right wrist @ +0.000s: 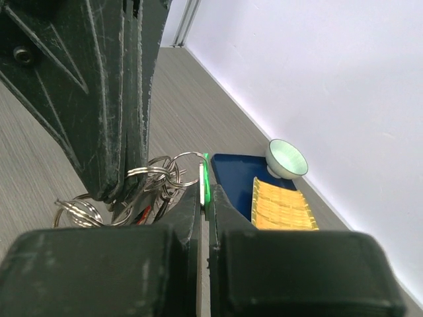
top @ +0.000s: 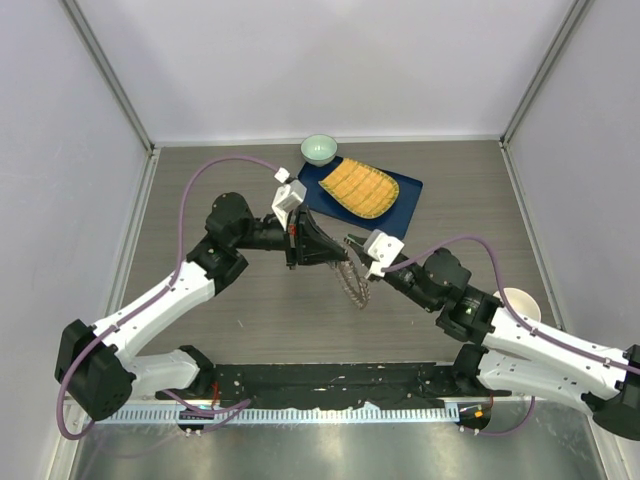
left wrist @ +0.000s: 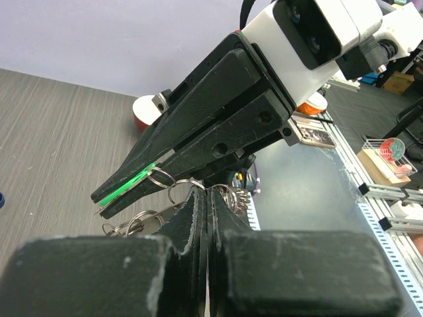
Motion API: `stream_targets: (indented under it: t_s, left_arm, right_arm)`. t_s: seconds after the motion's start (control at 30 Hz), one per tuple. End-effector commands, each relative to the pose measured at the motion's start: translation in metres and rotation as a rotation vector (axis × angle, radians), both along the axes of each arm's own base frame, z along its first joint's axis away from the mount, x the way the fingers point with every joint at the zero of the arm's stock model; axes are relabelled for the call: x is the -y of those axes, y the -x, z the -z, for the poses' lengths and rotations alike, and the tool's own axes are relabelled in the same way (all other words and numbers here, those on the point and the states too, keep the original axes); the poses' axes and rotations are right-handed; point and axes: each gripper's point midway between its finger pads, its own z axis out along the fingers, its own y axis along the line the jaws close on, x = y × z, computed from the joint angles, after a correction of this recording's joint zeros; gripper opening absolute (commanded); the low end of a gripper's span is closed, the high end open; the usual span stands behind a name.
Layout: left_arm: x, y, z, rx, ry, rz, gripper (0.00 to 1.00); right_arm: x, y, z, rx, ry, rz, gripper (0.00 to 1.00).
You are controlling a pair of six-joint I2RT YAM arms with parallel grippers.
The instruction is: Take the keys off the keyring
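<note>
Here, nearest to us, a toothed rail [top: 320,413] runs along the front edge of the desk [top: 250,320], with both arm bases set beside it. From there the two arms reach inward and meet over the middle of the desk. A round cream bowl [top: 526,298] sits out to the right, half hidden behind the right arm.

At the meeting point the left tool [right wrist: 123,191] has its fingers pressed together on the keyring [top: 350,270], nipping it among a cluster of small split rings [right wrist: 155,170] that loop out on both sides of its tips. The right tool [left wrist: 109,200] comes in from the opposite side, and its fingers are likewise together, clamped on a green-headed key [right wrist: 204,178] that we see edge-on as a thin green strip between the pads. The two tools' tips lie just beside each other, almost crossing.

Below them the rest of the keyring hangs down as a grey, spiky fringe of keys [top: 357,294]. We cannot tell whether the lowest keys touch the desk or hang clear of it.

Farther back, well apart from the tools, a dark blue tray [top: 406,188] lies at an angle on the desk, carrying a ridged yellow mat [top: 362,188]. At the tray's far left corner, close to the back wall, stands a small pale green bowl [top: 318,150], upright.
</note>
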Motion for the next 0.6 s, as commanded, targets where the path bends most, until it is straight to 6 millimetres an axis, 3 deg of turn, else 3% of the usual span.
stream_targets:
  t_s: [0.0,0.3,0.57]
  left_arm:
    - [-0.015,0.049,-0.001,-0.019,-0.035,0.232,0.0]
    - [-0.02,0.055,0.007,-0.027,-0.061,0.245,0.0]
    - [-0.024,0.044,0.016,-0.019,-0.116,0.159,0.0]
  right_arm:
    - [0.024,-0.019,-0.075,0.159,-0.148,0.144,0.01]
    - [0.019,-0.022,-0.088,0.191,-0.173,0.147,0.01]
    - [0.026,-0.016,-0.108,0.244,-0.186,0.14,0.01]
